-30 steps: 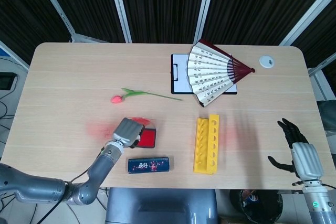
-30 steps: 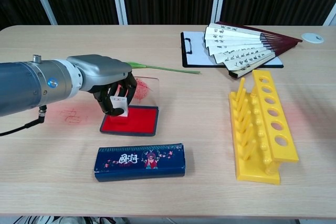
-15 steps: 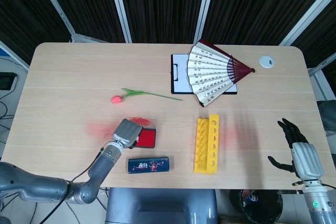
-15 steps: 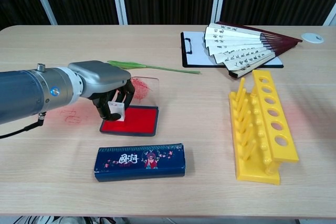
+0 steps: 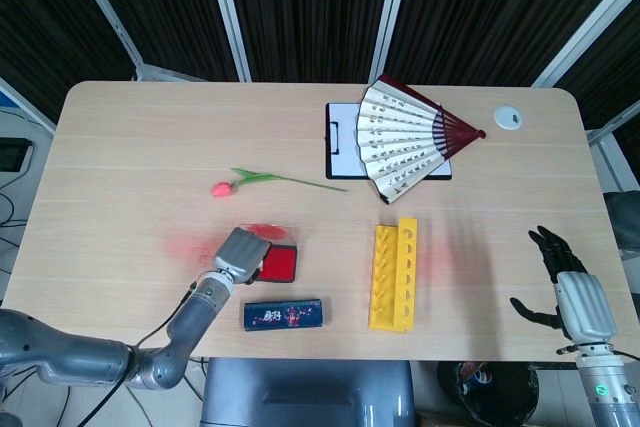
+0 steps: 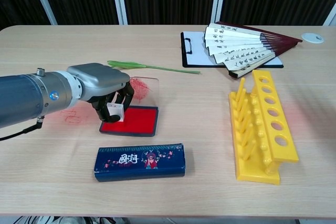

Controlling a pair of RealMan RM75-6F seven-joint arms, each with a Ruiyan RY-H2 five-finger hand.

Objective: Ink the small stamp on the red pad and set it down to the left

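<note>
Chest view, left hand [image 6: 107, 90] gripping small stamp [image 6: 115, 112], upright, base on red pad [image 6: 134, 119]

Head view steeply down from above, chest view low and closer; shared wooden table [image 5: 130, 137].

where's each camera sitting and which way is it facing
Head view: high above the table's near edge, looking steeply down on the whole tabletop; both forearms show, left robot hand over the red ink pad, right robot hand above the table near the right edge.
Chest view: low at the near edge, looking across the table; only the left arm shows, holding the small stamp.
Shared: pad, yellow rack, fan, clipboard, tulip.
</note>
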